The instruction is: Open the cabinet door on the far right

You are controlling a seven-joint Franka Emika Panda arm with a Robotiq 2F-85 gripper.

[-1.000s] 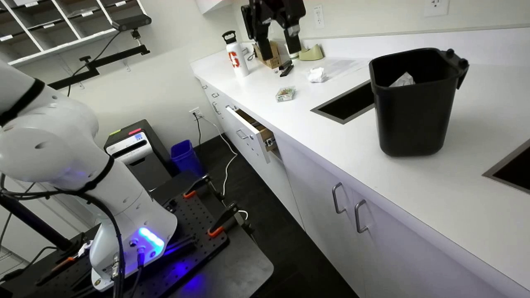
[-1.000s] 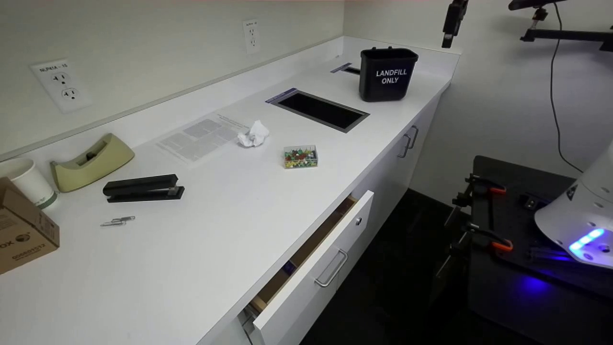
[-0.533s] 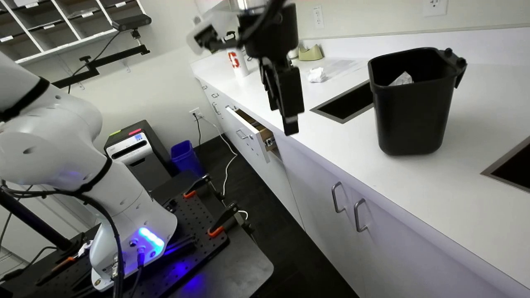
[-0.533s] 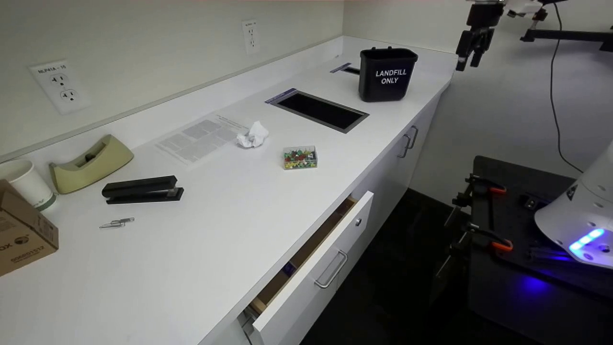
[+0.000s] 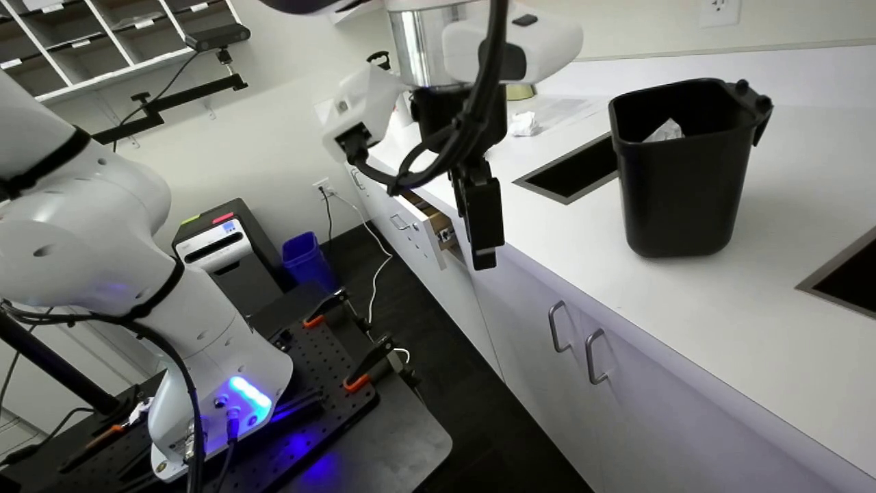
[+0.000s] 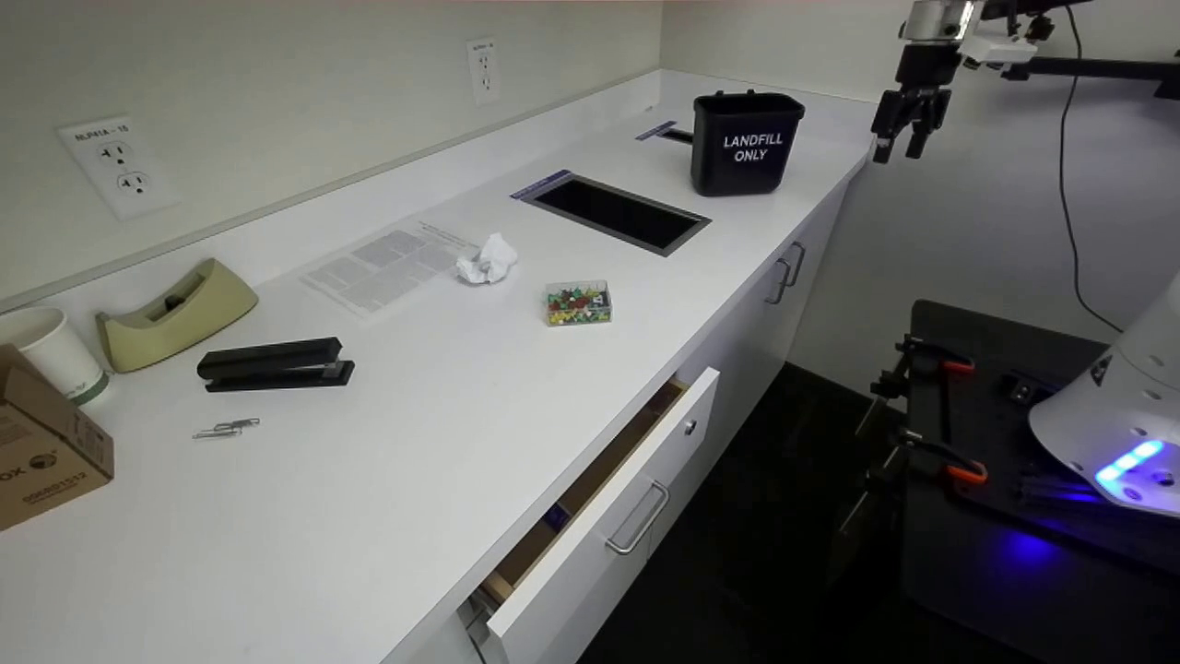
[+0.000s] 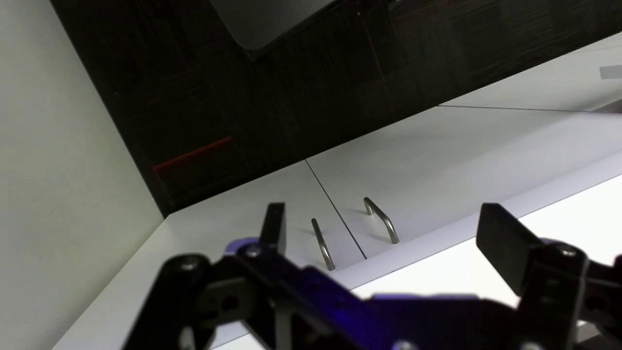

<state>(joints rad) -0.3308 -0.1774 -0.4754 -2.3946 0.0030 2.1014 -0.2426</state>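
Gripper (image 6: pixel 900 151) is pointed down, jaws spread wide, held apart from the cabinet door (image 7: pixel 238 206). Door is located at the far right end of the counter (image 5: pixel 766 329), closed, bounded by the side wall (image 7: pixel 63 146) and the seam with the neighbour door (image 7: pixel 413 175); its bar handle (image 7: pixel 322 245) is fully seen in the wrist view. Open floor (image 5: pixel 472 418) is bounded by the counter and the robot table (image 5: pixel 397 438). Counter's front edge is crossed by the drawer (image 6: pixel 572 572), partly extended. Black bin (image 5: pixel 684 198) is set near that edge.

Both exterior views overlook the counter (image 6: pixel 396 489) from opposite ends; the wrist view faces downward
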